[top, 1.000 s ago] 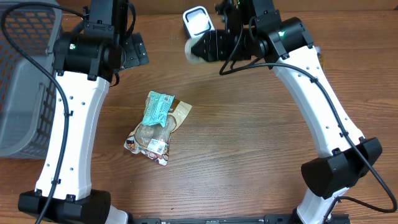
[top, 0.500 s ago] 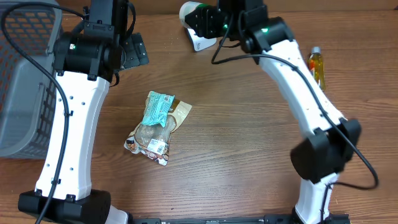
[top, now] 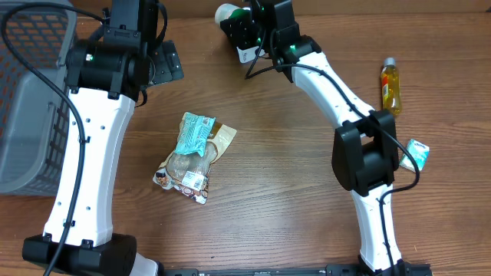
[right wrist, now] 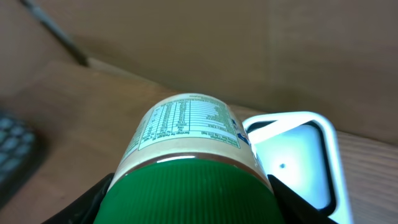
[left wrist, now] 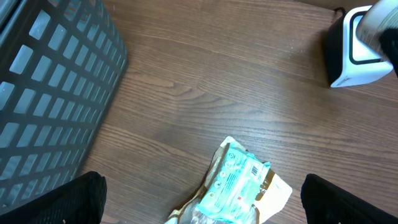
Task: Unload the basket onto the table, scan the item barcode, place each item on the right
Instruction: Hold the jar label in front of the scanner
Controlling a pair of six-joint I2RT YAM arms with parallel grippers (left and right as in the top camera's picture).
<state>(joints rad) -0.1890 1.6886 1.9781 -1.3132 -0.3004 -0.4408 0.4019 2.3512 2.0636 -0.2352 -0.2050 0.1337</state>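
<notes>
A jar (right wrist: 186,134) with a green lid (right wrist: 193,193) and a beige nutrition label lies sideways in my right gripper (right wrist: 191,202), which is shut on it at the lid end. In the overhead view the jar (top: 226,13) is at the table's far edge, just left of the white barcode scanner (top: 246,53), which my right gripper (top: 244,24) mostly covers. The scanner's window (right wrist: 298,155) is right beside the jar. My left gripper (left wrist: 202,205) is open, hanging above a teal and tan snack bag (left wrist: 239,190) that lies on the table (top: 193,153).
A grey plastic basket (top: 31,115) stands at the left edge (left wrist: 50,93). A yellow bottle (top: 390,86) and a small teal packet (top: 416,152) lie at the right. A cardboard wall runs behind the scanner.
My right arm has moved toward the far edge with the jar, lowering it and carrying it slightly left. The left arm and the snack bag have not moved.
</notes>
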